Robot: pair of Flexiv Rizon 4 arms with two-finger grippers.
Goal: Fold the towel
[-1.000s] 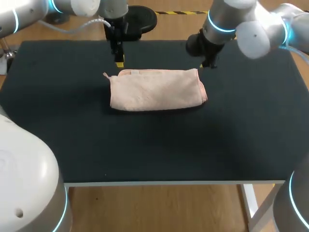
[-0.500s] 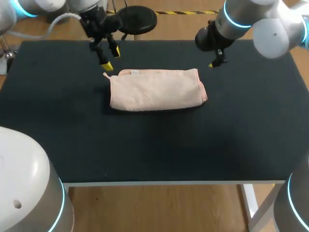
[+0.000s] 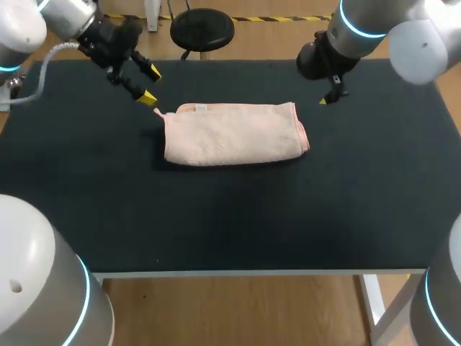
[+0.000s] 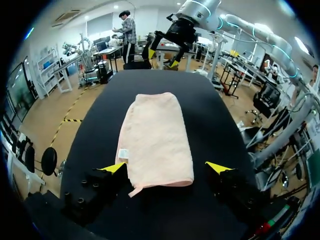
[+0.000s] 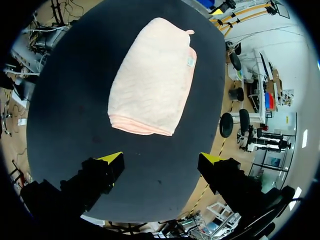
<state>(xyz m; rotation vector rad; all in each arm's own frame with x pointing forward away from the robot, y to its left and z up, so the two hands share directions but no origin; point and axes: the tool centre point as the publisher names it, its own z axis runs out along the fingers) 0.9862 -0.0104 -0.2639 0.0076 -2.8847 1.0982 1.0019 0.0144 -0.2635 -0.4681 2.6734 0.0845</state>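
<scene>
No legible print

No words or numbers can be made out anywhere on the table. The folded pink towel (image 3: 234, 133) has a small white label (image 4: 123, 153) sewn on one long edge, near a corner; any print on it is too small to read

A black matte table (image 3: 216, 223) fills the middle of the frame, with a pale front edge and a white leg (image 3: 376, 306) at lower right. Wooden floor (image 3: 238, 310) shows below it — a round black stool (image 3: 202, 29) at top centre, striped tape (image 3: 281, 18) beside it.
</scene>
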